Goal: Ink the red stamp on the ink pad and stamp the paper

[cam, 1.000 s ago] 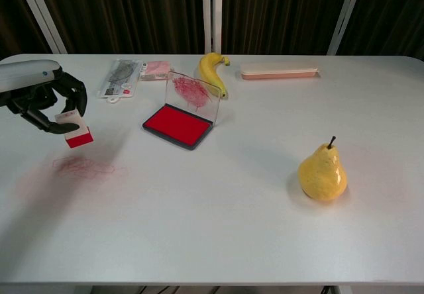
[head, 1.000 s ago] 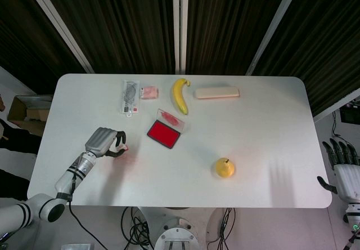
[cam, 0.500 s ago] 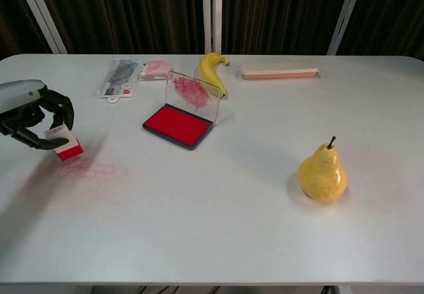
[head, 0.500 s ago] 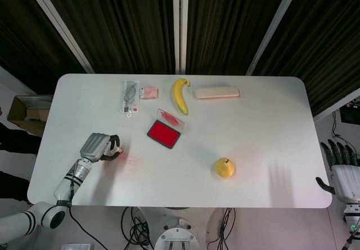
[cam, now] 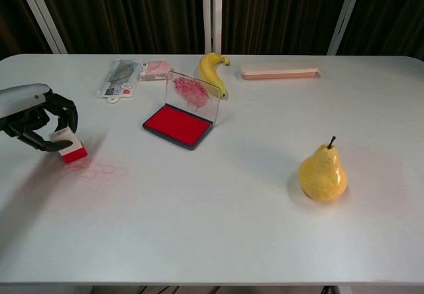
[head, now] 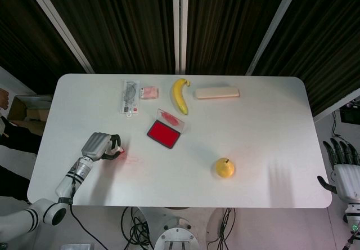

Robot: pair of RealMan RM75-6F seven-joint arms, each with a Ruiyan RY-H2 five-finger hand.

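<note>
From the head view, the left hand (head: 100,147) sits well to the left of the ink pad (head: 163,133), fingers curled around the stamp (head: 119,149), with faint red marks (head: 132,159) on the white surface just beside it, on the ink pad's side. The right hand (head: 344,171) hangs off the table's (head: 270,120) far right edge, well apart from the ink pad, fingers spread and holding nothing. From the chest view, the left hand (cam: 36,118) pinches the stamp (cam: 69,148) with its red face low over the red marks (cam: 93,169), left of the open ink pad (cam: 177,124); whether it touches the surface I cannot tell. No separate sheet of paper is visible. To stamp well, I judge the face should meet the surface flat, press straight down and lift straight up without sliding.
</note>
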